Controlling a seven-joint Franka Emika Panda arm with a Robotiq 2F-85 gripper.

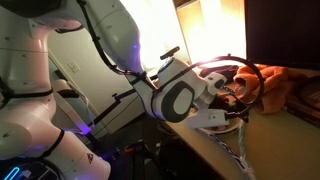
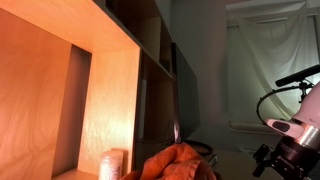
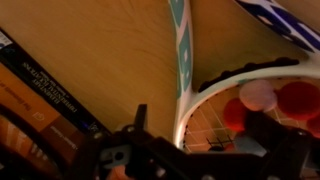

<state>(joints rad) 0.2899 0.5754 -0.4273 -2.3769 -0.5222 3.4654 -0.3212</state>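
My gripper (image 3: 202, 138) stands open over a wooden tabletop (image 3: 110, 50), with nothing between its dark fingers (image 3: 140, 115). Just under it lies a racket (image 3: 185, 95) with a white rim, white strings and a teal-and-white shaft. Red and pink balls (image 3: 262, 100) rest by the racket's head, close to the right finger. In an exterior view the gripper (image 1: 226, 96) hangs low over the racket's white head (image 1: 214, 120) at the table's edge. In an exterior view the gripper (image 2: 272, 160) sits at the lower right, apart from the orange cloth (image 2: 180, 162).
A crumpled orange cloth (image 1: 282, 84) lies on the table beyond the gripper, with a black cable loop (image 1: 250, 72) beside it. Books (image 3: 45, 95) line the left of the wrist view. A tall wooden shelf (image 2: 95, 80) holds a pale cylinder (image 2: 113, 163).
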